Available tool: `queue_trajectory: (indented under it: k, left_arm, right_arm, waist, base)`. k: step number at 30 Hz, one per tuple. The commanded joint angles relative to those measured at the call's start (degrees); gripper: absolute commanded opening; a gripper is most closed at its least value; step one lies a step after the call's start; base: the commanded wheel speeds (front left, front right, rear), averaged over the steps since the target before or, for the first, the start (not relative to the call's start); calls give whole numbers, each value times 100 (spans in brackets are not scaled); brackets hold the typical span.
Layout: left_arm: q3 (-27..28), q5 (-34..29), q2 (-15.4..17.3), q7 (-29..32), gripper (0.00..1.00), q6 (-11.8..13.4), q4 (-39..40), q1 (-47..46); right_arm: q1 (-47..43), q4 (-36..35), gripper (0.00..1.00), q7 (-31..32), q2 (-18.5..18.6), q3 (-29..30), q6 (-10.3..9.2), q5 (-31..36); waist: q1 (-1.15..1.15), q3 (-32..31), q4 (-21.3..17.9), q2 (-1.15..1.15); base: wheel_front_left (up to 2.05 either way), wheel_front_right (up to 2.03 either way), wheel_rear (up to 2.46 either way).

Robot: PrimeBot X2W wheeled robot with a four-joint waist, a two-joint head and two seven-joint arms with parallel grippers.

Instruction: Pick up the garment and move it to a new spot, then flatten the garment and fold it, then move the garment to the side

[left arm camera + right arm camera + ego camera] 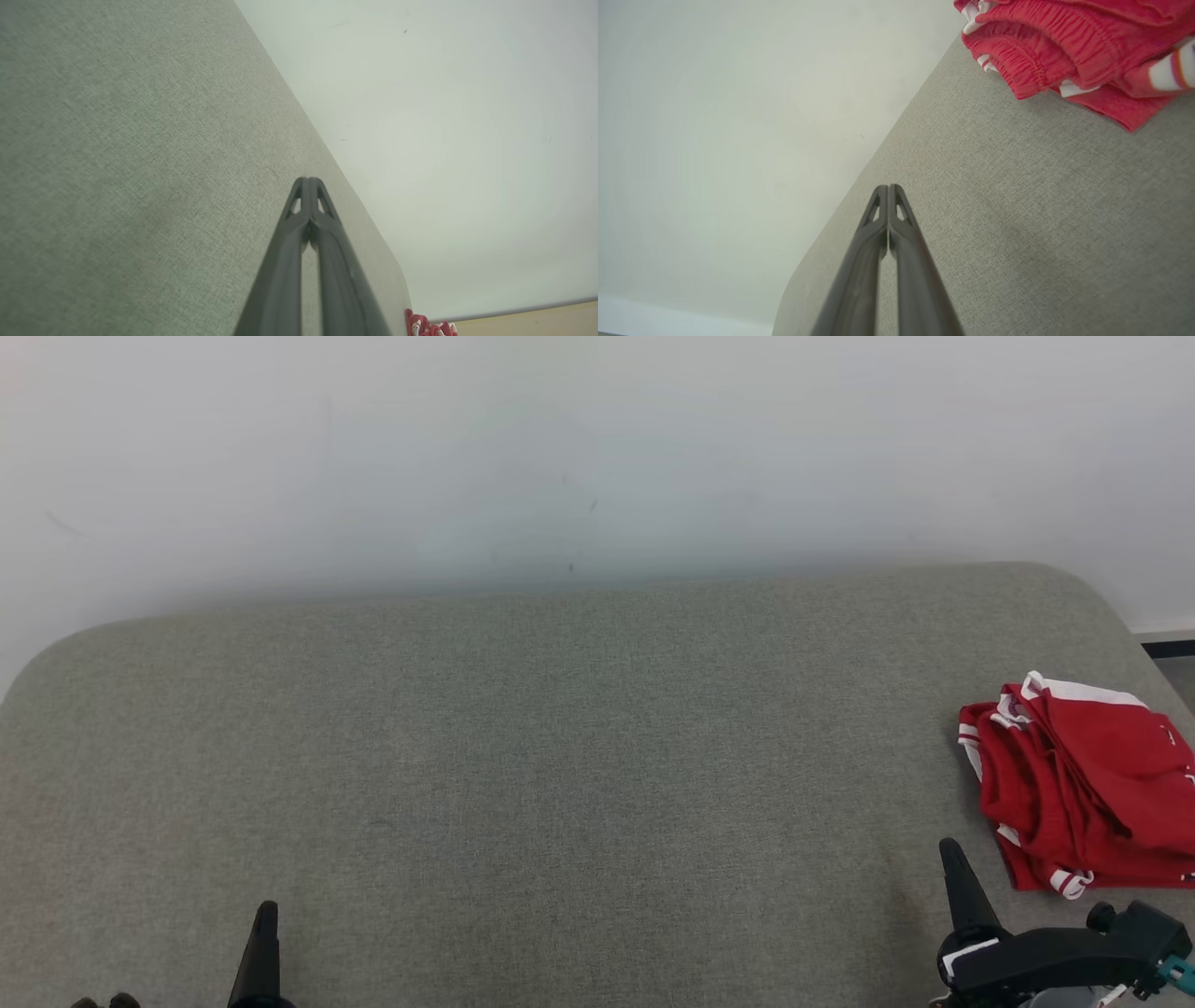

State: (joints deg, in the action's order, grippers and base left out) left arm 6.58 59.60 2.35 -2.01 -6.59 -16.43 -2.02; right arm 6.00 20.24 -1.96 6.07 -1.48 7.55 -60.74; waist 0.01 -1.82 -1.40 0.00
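A red garment (1088,784) with white trim lies folded in a stack at the far right edge of the grey-green fabric surface (560,756). The right wrist view has the garment (1078,42) at its upper right. My right gripper (952,849) stands just left of and below the garment, apart from it; its fingers (888,189) are pressed together, holding nothing. At the lower left my left gripper (268,907) is far from the garment, with its fingers (307,181) closed on nothing. A sliver of the garment (427,325) peeks in at the bottom of the left wrist view.
A pale wall (597,448) rises directly behind the surface. The surface's rounded corners fall away at the far left and far right, with a strip of floor (1172,649) beyond the right corner.
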Motion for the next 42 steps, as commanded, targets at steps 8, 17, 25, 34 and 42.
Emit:
queue_trajectory:
  k: [8,17,25,34,42]
  left_arm:
    - [3,570,43,145,0,-35,101,-191]
    - [2,1081,49,280,0,-53,133,-240]
    - [1,1484,52,391,0,-56,155,-281]
    - [0,1920,56,504,0,-65,179,-320]
    - [-1,2285,58,604,0,-79,199,-364]
  right_arm:
    - [83,-166,0,148,-56,159,-6,-552]
    - [75,-256,0,284,-106,283,-7,-1044]
    - [68,-328,0,394,-148,385,-8,-1438]
    - [61,-404,0,504,-193,489,-9,-1850]
    - [53,-467,0,606,-229,576,-9,-2197]
  waist:
    - [0,24,17,0]
    - [0,50,36,0]
    - [0,74,52,0]
    - [0,100,70,0]
    - [0,123,87,0]
  base:
    - [0,0,0]
    - [0,0,0]
    - [0,0,0]
    - [0,0,0]
    - [0,0,0]
